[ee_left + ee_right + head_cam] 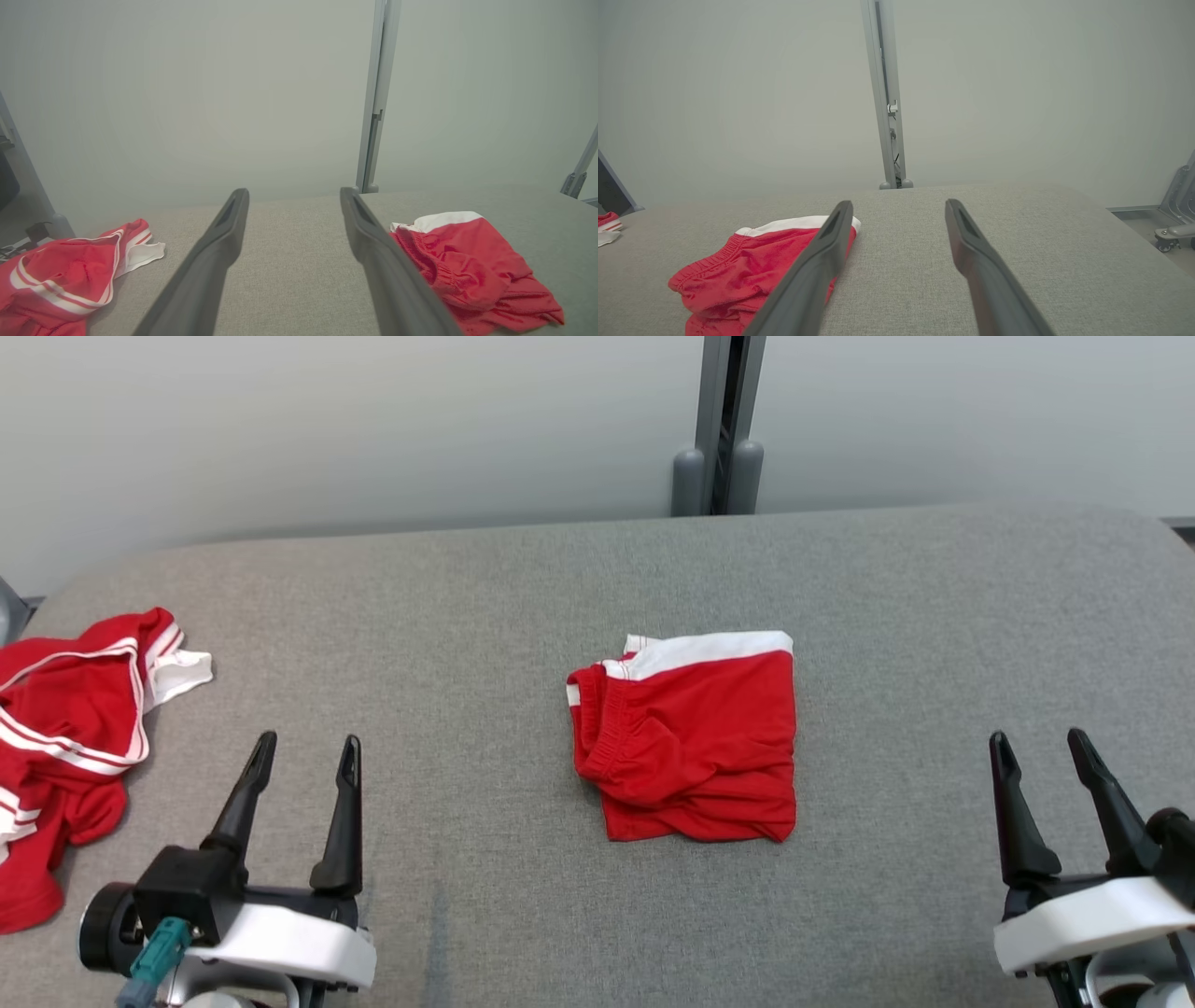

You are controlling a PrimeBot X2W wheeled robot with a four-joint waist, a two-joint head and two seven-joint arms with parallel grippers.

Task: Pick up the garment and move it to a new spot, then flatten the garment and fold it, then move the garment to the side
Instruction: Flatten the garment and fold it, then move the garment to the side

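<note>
Grey padded surface (523, 579) carries everything. Crumpled red-and-white garment (65, 728) sits at its left edge, just outboard of the left gripper (308, 742). Folded red garment (691, 747) lies mid-surface: near-square, no clear long axis, white band along the far edge, elastic waistband on its left side. It's between the arms, inward of both, well apart from each, marginally nearer the right gripper (1036, 737). Both jaws spread wide, holding nothing. Fold looks done; sideways move likely left.
</note>
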